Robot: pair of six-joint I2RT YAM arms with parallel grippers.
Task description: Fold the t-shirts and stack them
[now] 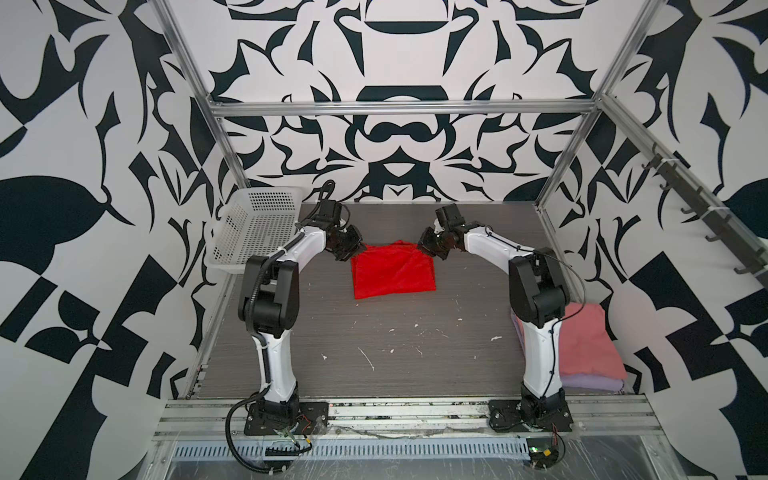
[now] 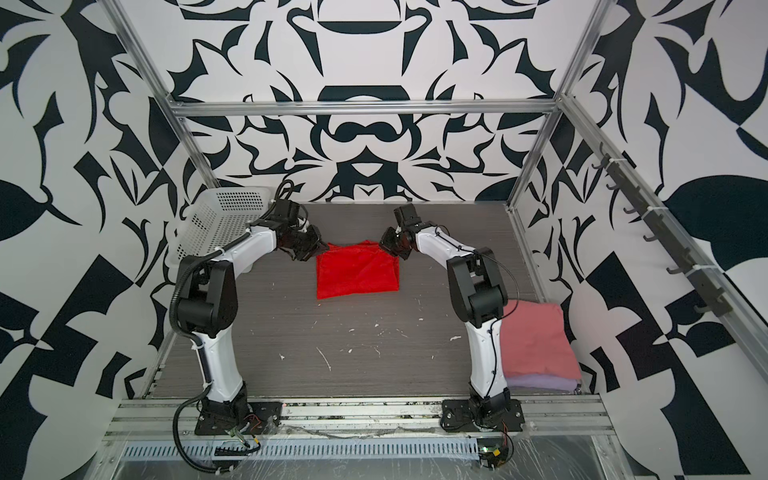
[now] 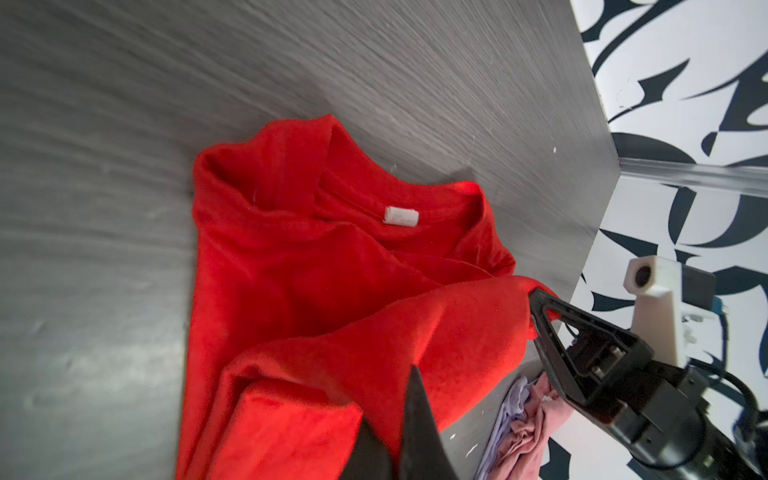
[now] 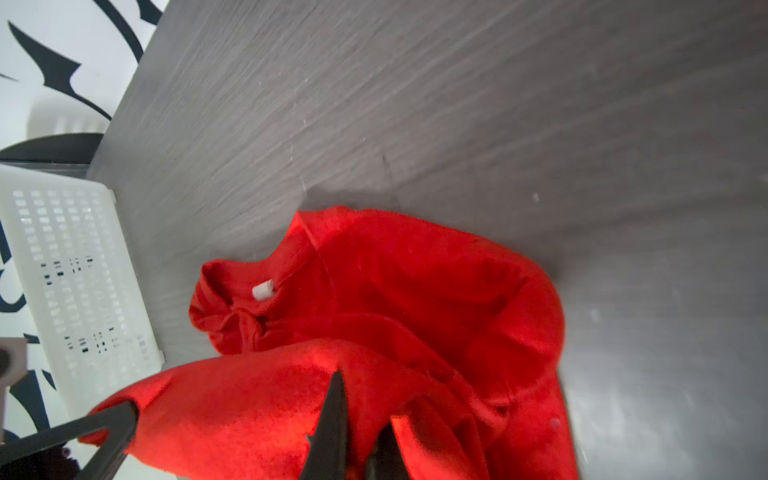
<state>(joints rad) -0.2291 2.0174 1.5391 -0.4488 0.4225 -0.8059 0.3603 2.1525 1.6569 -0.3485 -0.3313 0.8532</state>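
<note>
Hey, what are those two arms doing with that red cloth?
Two robot arms are folding a red t-shirt on the table. The left hand and the right hand each pinch a lifted edge of it at its far end. A folded pink t-shirt already lies on a lavender t-shirt at the right.

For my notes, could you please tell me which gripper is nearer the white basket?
Left. The left gripper holds the red t-shirt's corner on the basket's side; the right gripper holds the opposite corner, farther off.
</note>
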